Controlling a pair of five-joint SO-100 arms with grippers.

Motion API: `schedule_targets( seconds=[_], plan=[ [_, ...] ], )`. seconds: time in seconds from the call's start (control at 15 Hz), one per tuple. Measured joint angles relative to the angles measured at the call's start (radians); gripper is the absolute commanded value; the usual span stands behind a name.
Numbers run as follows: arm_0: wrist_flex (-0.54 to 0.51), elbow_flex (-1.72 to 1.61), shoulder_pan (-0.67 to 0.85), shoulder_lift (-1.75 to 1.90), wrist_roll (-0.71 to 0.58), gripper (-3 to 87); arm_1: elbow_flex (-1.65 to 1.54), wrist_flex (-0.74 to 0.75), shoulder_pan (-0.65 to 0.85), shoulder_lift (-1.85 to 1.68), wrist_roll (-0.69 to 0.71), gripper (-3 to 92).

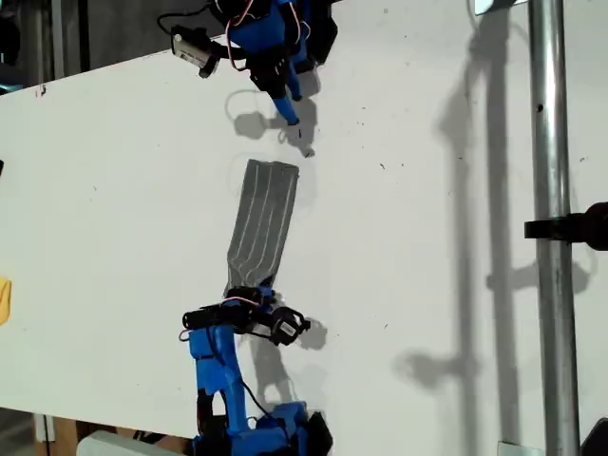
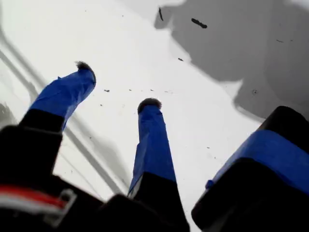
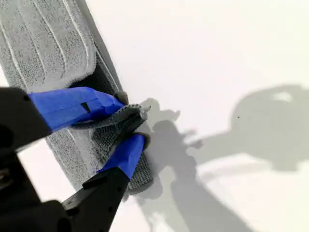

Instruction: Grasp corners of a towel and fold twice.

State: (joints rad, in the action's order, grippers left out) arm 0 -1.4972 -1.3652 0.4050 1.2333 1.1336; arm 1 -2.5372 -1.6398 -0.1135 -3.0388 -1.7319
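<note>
While my second tool pinches the towel edge, my first tool gapes, empty.

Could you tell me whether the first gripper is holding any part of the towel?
No, my first gripper is open over bare table.

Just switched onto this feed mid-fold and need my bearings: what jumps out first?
The towel lies folded into a narrow grey strip in the middle of the white table. My second gripper, at the strip's end nearer the exterior view's bottom, is pinching a bunched edge of it. My first gripper hangs open above bare table near the exterior view's top, holding nothing.
</note>
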Motion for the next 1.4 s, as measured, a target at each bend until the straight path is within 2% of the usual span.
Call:
schedule_targets(
  seconds=[0.27, 0.4, 0.6, 0.8, 0.87, 1.0, 1.13, 1.2, 1.27, 1.4],
  plan=[
    [-0.015, 0.000, 0.172, -0.002, -0.123, 7.3, 0.000, 0.000, 0.000, 0.000, 0.000, 22.5],
    [-0.020, 0.000, 0.222, -0.002, -0.149, 15.4, 0.000, 0.000, -0.006, -0.003, 0.000, 22.5],
    [-0.055, -0.037, 0.222, -0.002, -0.094, 26.6, 0.000, 0.000, -0.011, -0.006, 0.000, 22.5],
    [-0.100, -0.061, 0.098, 0.067, -0.034, 48.6, 0.000, 0.000, -0.017, -0.006, 0.000, 22.5],
    [-0.118, -0.061, 0.052, 0.117, -0.020, 53.1, 0.000, 0.000, -0.017, -0.006, 0.000, 22.5],
    [-0.135, -0.078, 0.025, 0.295, -0.006, 53.3, 0.000, 0.000, -0.017, -0.006, 0.000, 22.5],
    [-0.138, -0.152, 0.031, 0.476, 0.020, 49.9, 0.000, 0.000, -0.017, -0.006, 0.000, 22.4],
    [-0.106, -0.238, 0.020, 0.561, 0.032, 46.0, 0.000, 0.000, -0.017, -0.006, 0.000, 22.4],
    [-0.032, -0.353, -0.002, 0.638, 0.051, 43.4, 0.000, 0.000, -0.017, -0.006, 0.000, 22.3],
    [0.127, -0.635, -0.072, 0.818, 0.107, 31.5, 0.000, 0.000, -0.028, -0.006, 0.000, 22.4]
  ],
)
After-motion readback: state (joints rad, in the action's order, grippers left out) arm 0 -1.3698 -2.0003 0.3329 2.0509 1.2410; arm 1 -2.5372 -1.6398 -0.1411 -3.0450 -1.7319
